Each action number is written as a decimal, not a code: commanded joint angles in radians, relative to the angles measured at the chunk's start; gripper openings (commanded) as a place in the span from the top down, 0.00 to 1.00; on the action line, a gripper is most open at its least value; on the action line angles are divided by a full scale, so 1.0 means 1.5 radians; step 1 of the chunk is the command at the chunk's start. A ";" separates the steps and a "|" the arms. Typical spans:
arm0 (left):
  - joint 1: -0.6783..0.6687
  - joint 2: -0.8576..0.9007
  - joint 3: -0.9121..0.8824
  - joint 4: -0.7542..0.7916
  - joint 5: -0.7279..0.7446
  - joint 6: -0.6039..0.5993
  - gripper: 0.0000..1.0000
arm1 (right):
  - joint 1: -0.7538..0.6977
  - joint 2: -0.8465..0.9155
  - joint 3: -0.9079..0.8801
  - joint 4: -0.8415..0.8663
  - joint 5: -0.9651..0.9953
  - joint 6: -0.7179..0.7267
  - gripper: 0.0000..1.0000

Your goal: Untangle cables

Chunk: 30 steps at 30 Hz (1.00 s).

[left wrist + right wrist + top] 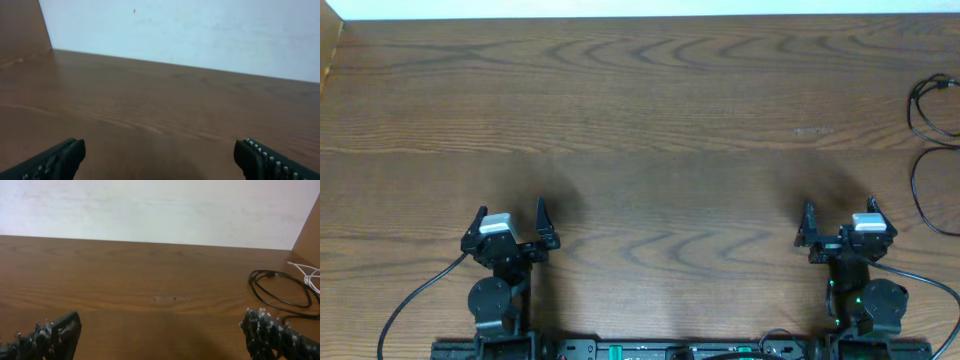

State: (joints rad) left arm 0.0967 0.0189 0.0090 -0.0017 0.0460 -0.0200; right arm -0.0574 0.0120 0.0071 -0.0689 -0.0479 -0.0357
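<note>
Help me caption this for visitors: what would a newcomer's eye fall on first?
The broad wooden table with its wavy grain fills the overhead view. At its near edge the left gripper and right gripper sit wide open, holding nothing. Off at the far right edge lie a looped black cable and a white cable, partly out of frame.

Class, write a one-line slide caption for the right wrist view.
Open right claw raised over the table; black cable and white cable lie ahead to its right.
</note>
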 commanded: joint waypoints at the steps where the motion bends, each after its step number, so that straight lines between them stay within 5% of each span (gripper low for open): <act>1: 0.003 -0.012 -0.004 -0.033 -0.009 0.018 0.00 | 0.006 -0.004 -0.001 -0.003 0.003 0.008 0.01; 30: 0.003 -0.008 -0.003 -0.046 -0.009 0.008 0.00 | 0.006 -0.004 -0.001 -0.003 0.003 0.008 0.01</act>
State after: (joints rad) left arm 0.0967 0.0101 0.0120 -0.0200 0.0475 -0.0177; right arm -0.0574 0.0120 0.0071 -0.0689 -0.0483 -0.0357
